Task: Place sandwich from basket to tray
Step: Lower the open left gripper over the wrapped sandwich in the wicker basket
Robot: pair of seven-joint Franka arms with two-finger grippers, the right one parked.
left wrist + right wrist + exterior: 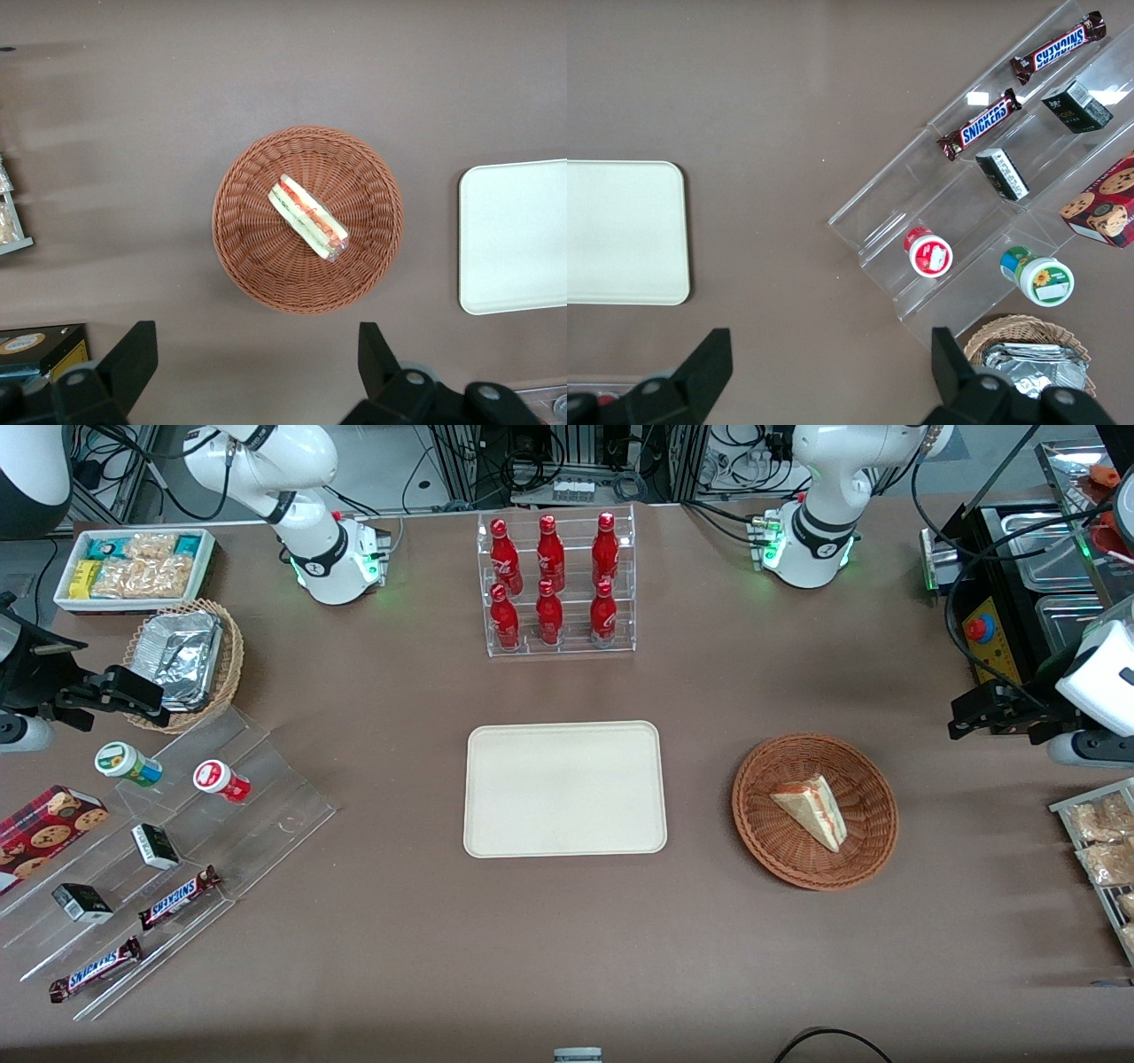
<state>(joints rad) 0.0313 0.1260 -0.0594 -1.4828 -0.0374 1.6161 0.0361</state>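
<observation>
The sandwich (813, 808), a pale wedge with a red and green filling stripe, lies in the round reddish-brown wicker basket (762, 779). The cream-white tray (564, 788) lies flat beside the basket, toward the parked arm's end, with nothing on it. My left gripper (966, 717) hangs open and empty above the table, over the basket and apart from it. In the left wrist view the sandwich (307, 217) rests in the basket (257, 257), the tray (514, 235) edge shows, and the gripper (255, 336) holds nothing.
A clear rack of red bottles (556, 584) stands farther from the camera than the tray. A tan wicker basket with foil containers (182, 660), a white snack bin (133, 567) and an acrylic stepped display (159, 850) lie toward the parked arm's end. A packet rack (1103, 841) sits near my gripper.
</observation>
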